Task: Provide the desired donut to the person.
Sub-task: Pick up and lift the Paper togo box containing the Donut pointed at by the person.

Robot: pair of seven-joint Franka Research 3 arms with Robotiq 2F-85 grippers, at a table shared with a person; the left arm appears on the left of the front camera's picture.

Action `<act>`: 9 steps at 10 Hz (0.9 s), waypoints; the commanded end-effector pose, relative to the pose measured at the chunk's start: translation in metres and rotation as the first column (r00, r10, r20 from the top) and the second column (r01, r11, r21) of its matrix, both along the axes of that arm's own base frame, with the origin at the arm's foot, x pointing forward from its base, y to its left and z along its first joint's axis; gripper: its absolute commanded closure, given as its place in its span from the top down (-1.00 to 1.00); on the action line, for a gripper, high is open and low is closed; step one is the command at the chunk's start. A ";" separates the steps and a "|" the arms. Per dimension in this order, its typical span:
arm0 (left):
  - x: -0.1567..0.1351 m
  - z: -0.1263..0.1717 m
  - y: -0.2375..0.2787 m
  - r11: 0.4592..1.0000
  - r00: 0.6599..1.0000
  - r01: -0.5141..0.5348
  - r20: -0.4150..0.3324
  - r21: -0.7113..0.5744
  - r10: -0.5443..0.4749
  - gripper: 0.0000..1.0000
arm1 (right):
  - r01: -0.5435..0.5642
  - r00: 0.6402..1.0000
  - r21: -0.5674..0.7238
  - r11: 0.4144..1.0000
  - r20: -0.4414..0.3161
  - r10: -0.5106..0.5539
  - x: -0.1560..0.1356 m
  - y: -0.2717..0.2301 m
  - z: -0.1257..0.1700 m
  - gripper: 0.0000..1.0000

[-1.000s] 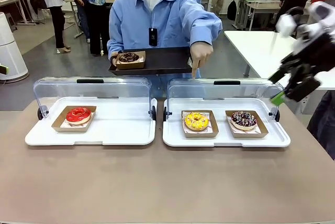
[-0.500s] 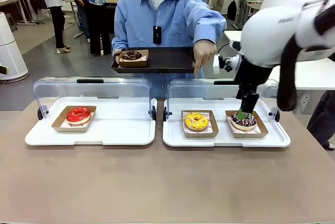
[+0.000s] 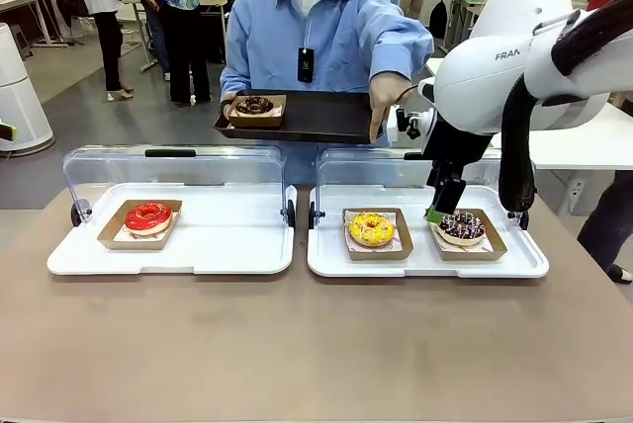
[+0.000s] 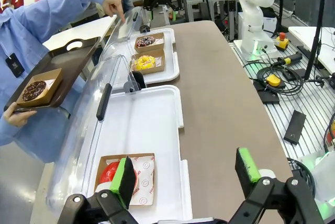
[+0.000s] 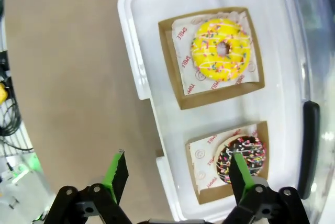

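right gripper point(image 5: 179, 176) swung in (from far right), low over chocolate sprinkle donut point(image 3: 461, 226)

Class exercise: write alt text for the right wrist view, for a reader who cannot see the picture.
Seen from above, the open right gripper hangs over a white tray on a brown table, one green pad overlapping a chocolate sprinkled donut. Farther along the tray lies a yellow sprinkled donut.

Lying flat on the brown table point(image 3: 297, 344): a white clear-lidded tray point(image 3: 425, 270), lid standing raised. Sitting just left of that tray, narrow gap showing between: a twin tray point(image 3: 232, 237), lid likewise raised.
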State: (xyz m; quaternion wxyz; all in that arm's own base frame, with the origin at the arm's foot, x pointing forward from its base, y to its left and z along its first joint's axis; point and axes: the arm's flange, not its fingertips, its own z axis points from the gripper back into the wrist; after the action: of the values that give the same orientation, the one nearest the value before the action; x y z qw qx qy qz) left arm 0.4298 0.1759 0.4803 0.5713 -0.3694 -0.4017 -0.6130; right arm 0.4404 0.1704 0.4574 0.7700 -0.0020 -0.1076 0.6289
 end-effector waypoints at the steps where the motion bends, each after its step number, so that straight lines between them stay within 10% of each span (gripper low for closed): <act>1: -0.001 0.002 0.002 1.000 1.000 0.001 0.002 -0.002 -0.001 1.00 | 0.003 1.000 -0.027 1.000 -0.012 -0.004 0.003 0.002 -0.009 1.00; 9: -0.001 0.002 0.002 1.000 1.000 0.001 0.002 -0.002 -0.001 1.00 | -0.107 0.994 -0.117 0.987 -0.031 0.104 0.008 0.038 -0.027 1.00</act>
State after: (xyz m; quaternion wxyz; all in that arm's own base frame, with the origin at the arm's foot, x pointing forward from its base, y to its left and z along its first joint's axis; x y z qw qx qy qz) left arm 0.4299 0.1759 0.4803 0.5713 -0.3693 -0.4017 -0.6131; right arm 0.4395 0.1887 0.4389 0.7512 -0.0143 -0.0818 0.6548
